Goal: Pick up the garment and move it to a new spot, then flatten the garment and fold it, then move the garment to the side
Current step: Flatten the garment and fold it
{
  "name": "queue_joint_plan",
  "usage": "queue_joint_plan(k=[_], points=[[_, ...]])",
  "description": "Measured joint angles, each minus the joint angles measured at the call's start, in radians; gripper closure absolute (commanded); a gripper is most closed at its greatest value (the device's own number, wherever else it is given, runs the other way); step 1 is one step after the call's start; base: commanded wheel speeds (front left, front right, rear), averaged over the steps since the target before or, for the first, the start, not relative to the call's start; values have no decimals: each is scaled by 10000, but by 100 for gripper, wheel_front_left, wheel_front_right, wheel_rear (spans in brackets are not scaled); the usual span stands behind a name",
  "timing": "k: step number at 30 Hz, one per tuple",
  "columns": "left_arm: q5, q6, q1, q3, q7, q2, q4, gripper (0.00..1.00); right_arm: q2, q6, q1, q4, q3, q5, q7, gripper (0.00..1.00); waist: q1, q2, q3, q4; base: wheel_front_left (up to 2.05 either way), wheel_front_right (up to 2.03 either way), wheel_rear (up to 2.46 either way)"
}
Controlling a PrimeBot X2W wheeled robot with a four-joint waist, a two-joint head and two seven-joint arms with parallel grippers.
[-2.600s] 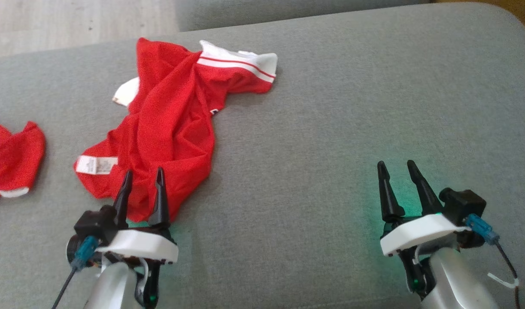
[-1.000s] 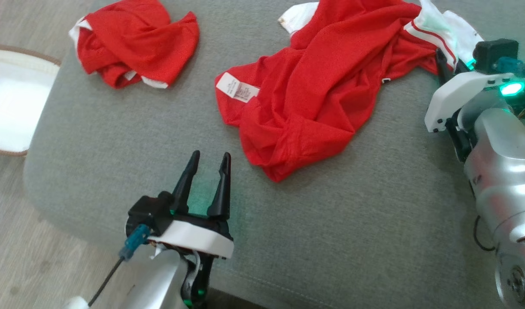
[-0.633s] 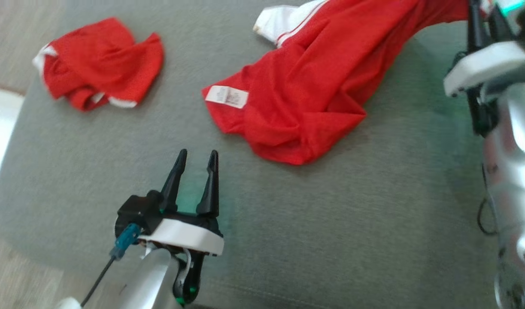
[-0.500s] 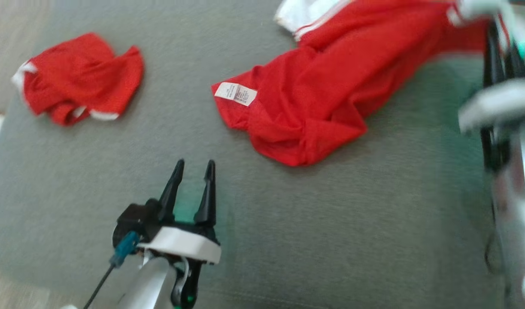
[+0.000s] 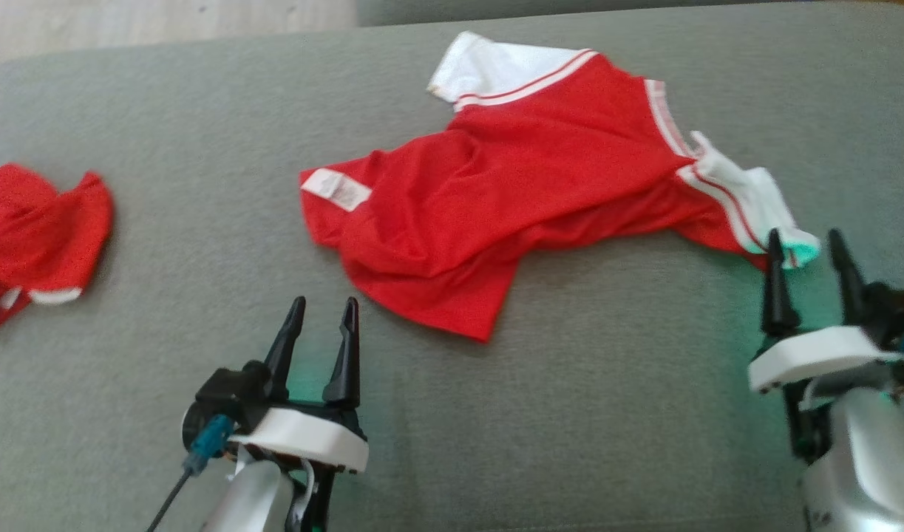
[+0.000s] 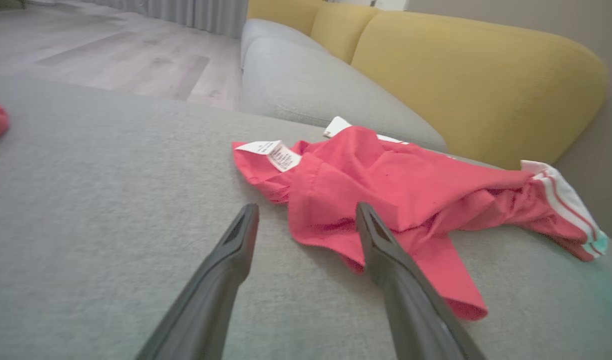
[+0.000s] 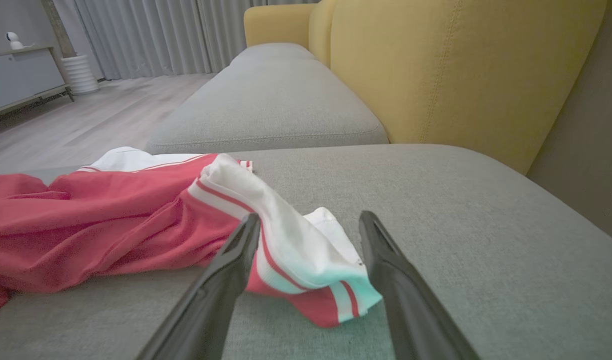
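The garment (image 5: 511,192) is a red shirt with white striped sleeves, lying crumpled across the grey cushion (image 5: 607,414), a white label at its left edge. My right gripper (image 5: 805,242) stands open just in front of the white sleeve tip (image 7: 311,260), which lies loose between its fingers (image 7: 220,280) in the right wrist view. My left gripper (image 5: 322,307) is open and empty, a short way in front of the shirt's lower hem (image 6: 421,265).
A second red garment (image 5: 30,236) lies bunched at the cushion's left edge. A yellow sofa back (image 7: 456,65) rises behind the grey seats, with wooden floor (image 6: 100,50) beyond. Bare grey cushion stretches in front of and to the right of the shirt.
My right gripper, shut on the white sleeve a second ago, dragged the shirt out to the right and has opened, leaving the sleeve on the cushion. The head camera has shifted.
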Motion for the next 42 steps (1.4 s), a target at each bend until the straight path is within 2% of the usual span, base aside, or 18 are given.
queue_joint_plan(k=[4,11,16,22,33,37,39,42], points=[[77,-142,101,-153,0,0,15,0,351,-2,464,-493,341,58,0,0,0,0,-119,-486,0,0,0],[56,-339,141,-1404,0,2,443,0,522,0,693,-564,1030,314,0,0,1,0,-72,-1115,0,0,0],[-562,-345,86,-1893,0,12,1118,0,589,-2,680,-614,1218,382,0,0,2,0,145,-1424,0,0,0],[-940,-341,-308,-2307,-4,77,1267,0,591,0,665,-662,1256,487,0,0,2,0,379,-1637,0,0,0],[-1375,-343,-773,-2978,-4,77,600,0,596,0,278,-598,1569,924,0,0,2,0,732,-1981,0,0,0],[-1313,-347,-775,-2857,-4,69,596,0,596,-2,280,-539,1567,934,0,0,2,0,765,-1966,0,0,0],[-1175,-349,-774,-2642,-4,44,625,100,596,0,280,-529,1567,997,0,0,2,0,771,-1962,0,0,0],[-840,-349,-773,-2134,-2,56,431,100,596,-2,280,-485,1561,1020,0,0,3,0,736,-1941,0,0,0]])
